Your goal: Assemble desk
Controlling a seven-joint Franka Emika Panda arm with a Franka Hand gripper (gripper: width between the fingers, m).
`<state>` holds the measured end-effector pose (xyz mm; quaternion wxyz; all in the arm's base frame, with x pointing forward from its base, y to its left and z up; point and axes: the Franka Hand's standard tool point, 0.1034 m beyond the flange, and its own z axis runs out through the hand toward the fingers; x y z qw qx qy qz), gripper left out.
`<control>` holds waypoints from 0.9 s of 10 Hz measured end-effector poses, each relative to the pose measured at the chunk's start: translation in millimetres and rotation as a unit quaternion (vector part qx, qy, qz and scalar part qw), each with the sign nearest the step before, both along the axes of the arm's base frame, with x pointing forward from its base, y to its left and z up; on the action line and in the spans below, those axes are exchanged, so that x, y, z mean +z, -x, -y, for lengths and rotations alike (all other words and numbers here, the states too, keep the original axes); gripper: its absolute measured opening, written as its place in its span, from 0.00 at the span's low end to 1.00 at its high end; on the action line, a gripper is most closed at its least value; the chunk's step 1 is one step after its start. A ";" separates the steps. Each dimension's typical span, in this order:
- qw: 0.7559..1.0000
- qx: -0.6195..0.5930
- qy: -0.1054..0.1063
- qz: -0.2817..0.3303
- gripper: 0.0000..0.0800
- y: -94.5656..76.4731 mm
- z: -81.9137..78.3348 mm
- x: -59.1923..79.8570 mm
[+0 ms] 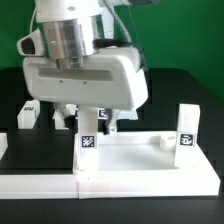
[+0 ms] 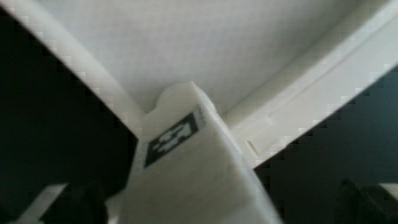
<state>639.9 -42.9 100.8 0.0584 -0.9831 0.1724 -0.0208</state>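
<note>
The white desk top [image 1: 140, 160] lies flat with its rim up and fills the far part of the wrist view [image 2: 196, 50]. A white leg [image 1: 88, 138] with a tag stands upright at its near-left corner and shows large in the wrist view [image 2: 187, 160]. My gripper [image 1: 90, 120] is straight above this leg, with one finger on each side. The fingers [image 2: 45, 205] sit at the picture's edges, with dark gaps between them and the leg, so the gripper is open. A second leg [image 1: 186, 130] stands at the right corner. A low white stub [image 1: 160, 140] stands near it.
A loose white leg [image 1: 28, 115] with a tag lies on the black table at the exterior view's left. A long low white border strip [image 1: 35, 182] runs along the front left, next to the desk top. A green wall stands behind.
</note>
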 end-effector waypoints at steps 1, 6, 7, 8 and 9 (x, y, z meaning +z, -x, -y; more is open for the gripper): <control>0.999 0.032 0.000 0.006 0.81 -1.8 -1.4 2.5; 0.998 -0.065 -0.001 -0.006 0.38 0.1 7.3 -0.5; 0.993 -0.118 -0.003 -0.012 0.38 0.2 8.8 -0.7; 0.985 -0.174 -0.001 -0.018 0.37 0.5 10.6 -0.7; 0.961 -0.274 -0.007 -0.035 0.37 1.8 10.5 0.5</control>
